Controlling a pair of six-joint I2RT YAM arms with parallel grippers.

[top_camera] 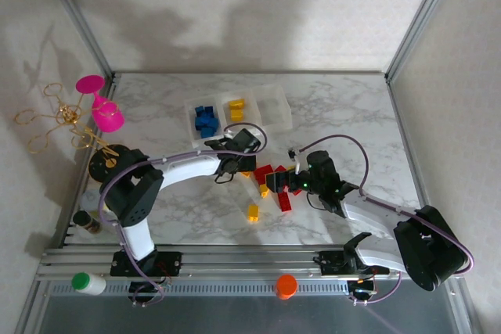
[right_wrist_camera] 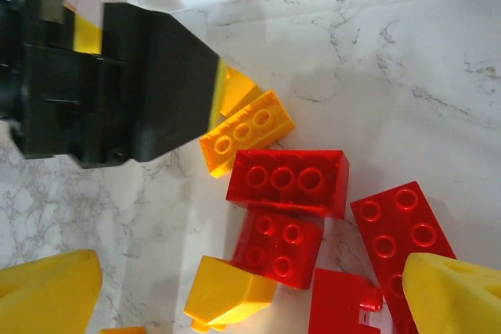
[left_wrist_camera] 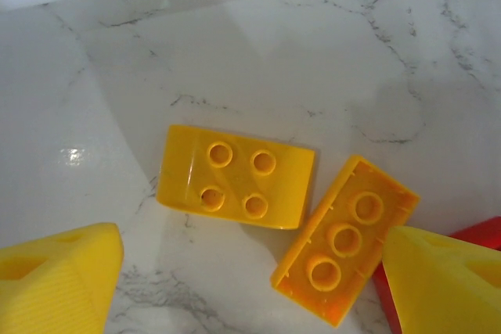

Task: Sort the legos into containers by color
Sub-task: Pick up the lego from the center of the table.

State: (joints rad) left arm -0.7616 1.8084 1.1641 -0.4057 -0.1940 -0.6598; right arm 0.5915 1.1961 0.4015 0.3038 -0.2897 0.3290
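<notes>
Legos [left_wrist_camera: 235,177]: two yellow beneath spread left gripper [left_wrist_camera: 250,275]; stud lettering unreadable.

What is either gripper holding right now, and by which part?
Nothing. Left gripper is open above two yellow plastic bricks; right gripper is open above the red plastic bricks.

Beyond the left fingers [left_wrist_camera: 55,279], open marble [left_wrist_camera: 313,52] is left past two yellow bricks [left_wrist_camera: 235,177]. The right fingers [right_wrist_camera: 454,295] are faced by the left gripper [right_wrist_camera: 102,76] and crowded red bricks [right_wrist_camera: 290,181].
</notes>
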